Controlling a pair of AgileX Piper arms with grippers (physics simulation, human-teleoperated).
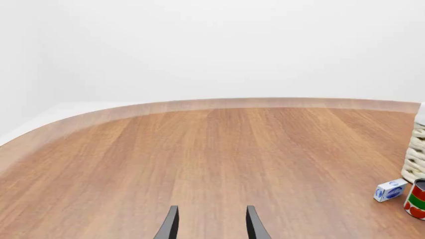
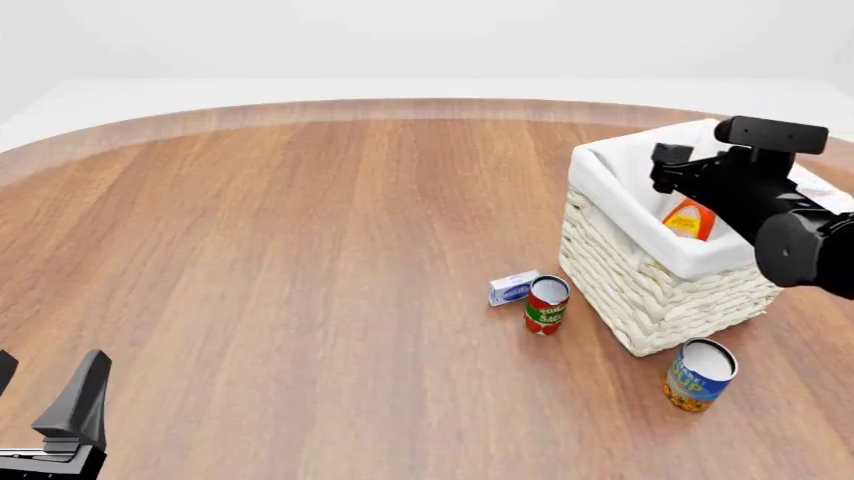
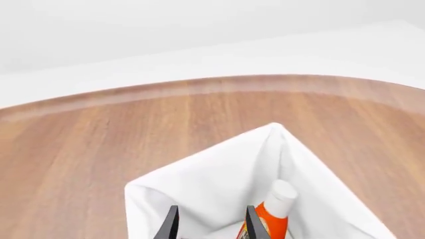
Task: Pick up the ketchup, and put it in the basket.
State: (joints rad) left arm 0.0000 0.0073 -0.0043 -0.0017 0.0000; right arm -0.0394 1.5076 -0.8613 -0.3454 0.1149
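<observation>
The ketchup (image 2: 689, 220) lies tilted inside the basket (image 2: 667, 300), its white cap leaning on the cloth lining. In the right wrist view the ketchup (image 3: 275, 211) sits behind the right finger, partly inside the gap, within the basket's white lining (image 3: 219, 169). My right gripper (image 3: 211, 226) hovers over the basket's opening, open, holding nothing; in the front view the right gripper (image 2: 674, 170) sits above the rim. My left gripper (image 2: 40, 395) is open and empty low at the near left, far from the basket (image 1: 415, 159); the left gripper (image 1: 211, 226) points across bare table.
A short red-and-green can (image 2: 546, 305) and a small white-and-blue box (image 2: 513, 288) stand just left of the basket. A blue-and-yellow can (image 2: 698, 375) stands at its near corner. The can (image 1: 416, 199) and box (image 1: 389, 190) also show in the left wrist view.
</observation>
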